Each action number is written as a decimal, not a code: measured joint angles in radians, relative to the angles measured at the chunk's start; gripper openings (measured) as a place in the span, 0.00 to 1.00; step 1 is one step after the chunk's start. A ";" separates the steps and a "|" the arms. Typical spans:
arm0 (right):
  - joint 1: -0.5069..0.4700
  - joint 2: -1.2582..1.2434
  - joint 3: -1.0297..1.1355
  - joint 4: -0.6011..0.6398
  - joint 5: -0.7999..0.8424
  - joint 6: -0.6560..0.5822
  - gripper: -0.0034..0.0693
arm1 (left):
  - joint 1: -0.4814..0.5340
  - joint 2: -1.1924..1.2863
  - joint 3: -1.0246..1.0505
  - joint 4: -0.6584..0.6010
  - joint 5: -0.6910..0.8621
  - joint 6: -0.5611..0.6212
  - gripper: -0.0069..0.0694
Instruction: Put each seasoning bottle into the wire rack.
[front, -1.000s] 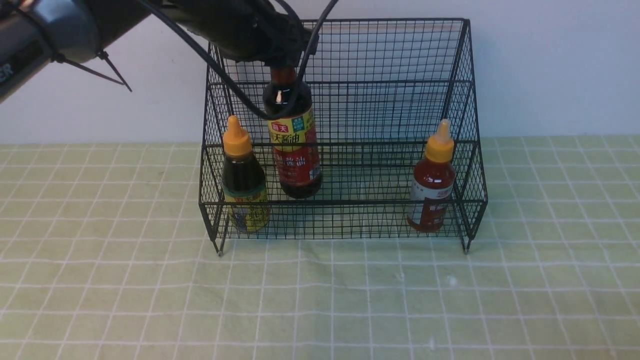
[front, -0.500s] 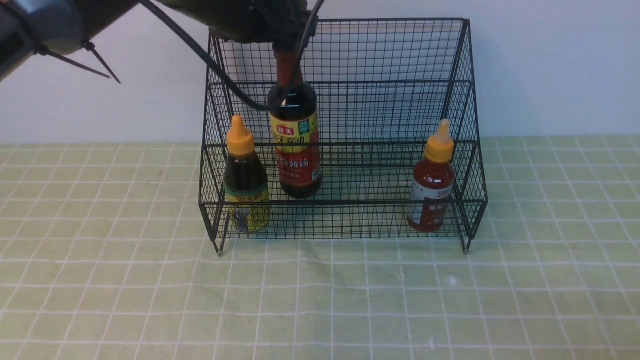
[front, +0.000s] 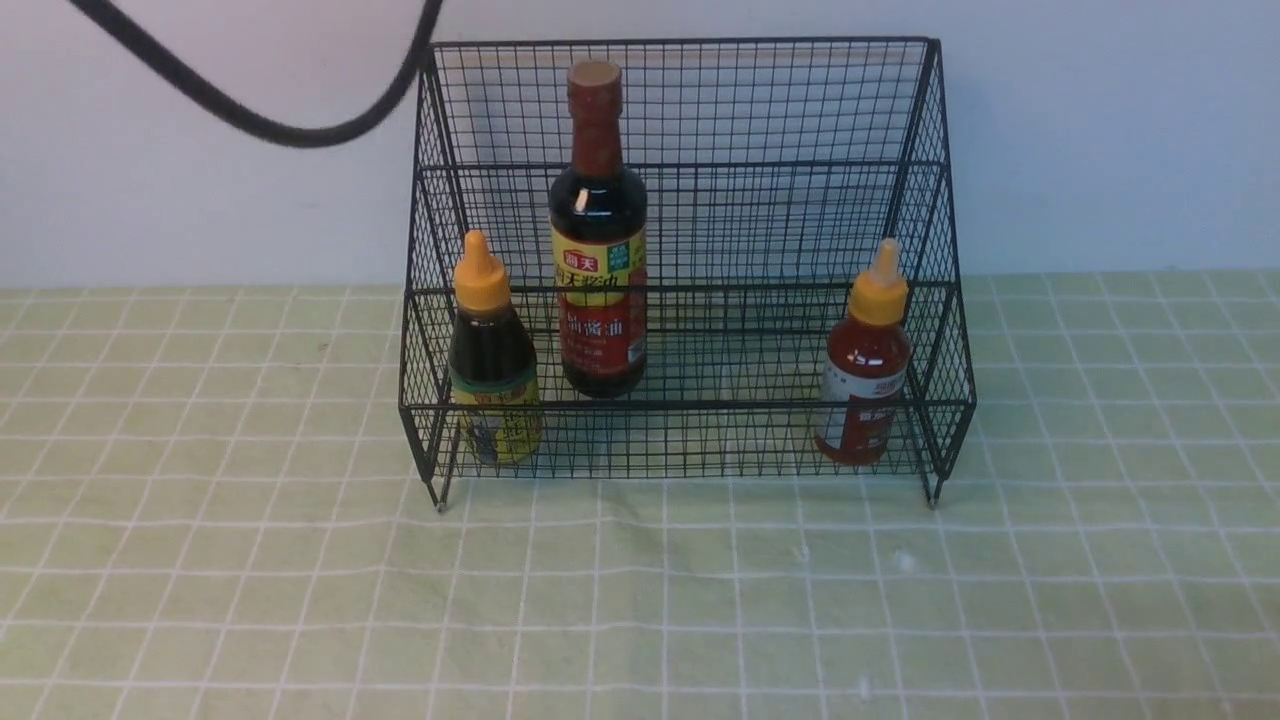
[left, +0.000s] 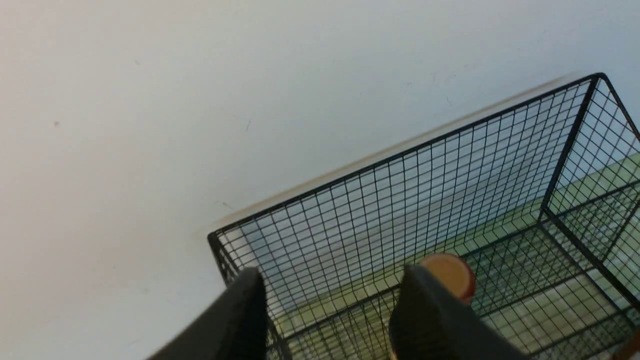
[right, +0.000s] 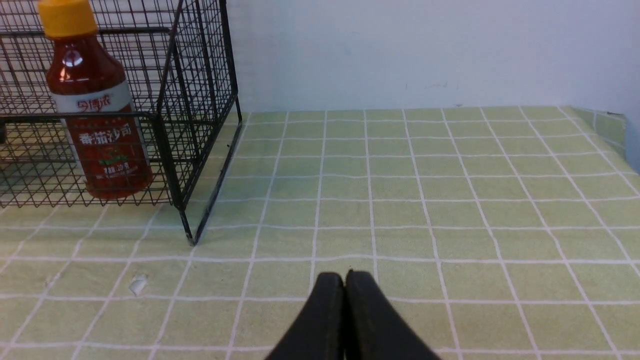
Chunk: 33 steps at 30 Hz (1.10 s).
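Table (front: 200, 600): covered in a green cloth with a white grid, filling the lower half of the front view.

Wire rack (front: 780, 120): black mesh, two tiers, centre of the frame, standing on short legs against a pale wall.

Tall soy-sauce bottle (front: 598, 260): upright in the rack, centre-left, dark glass, red neck and cap; yellow-and-red label with Chinese characters, partly readable through the mesh as 酱油.

Small red bottle (front: 865, 365): lower tier, right end, orange nozzle cap; white-and-red label reading 番茄沙司 in the right wrist view.

Small dark bottle (front: 490, 360): lower tier, left end, just beside the soy-sauce bottle, orange nozzle cap, yellow label, writing too small to read.

Black cable (front: 270, 125): loops across the upper left.

Left gripper (left: 325, 305): jaws spread wide, holding nothing, above the rack near the soy-sauce cap.

Right gripper (right: 345, 285): fingers pressed together, empty, over bare cloth.
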 joint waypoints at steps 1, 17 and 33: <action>0.000 0.000 0.000 0.000 0.000 0.000 0.03 | 0.000 -0.032 -0.001 0.011 0.043 0.000 0.35; 0.000 0.000 0.000 0.000 0.000 0.000 0.03 | 0.000 -0.526 0.258 0.048 0.189 -0.075 0.08; 0.000 0.000 0.000 0.000 0.000 0.000 0.03 | 0.000 -1.156 0.936 0.009 0.032 -0.133 0.08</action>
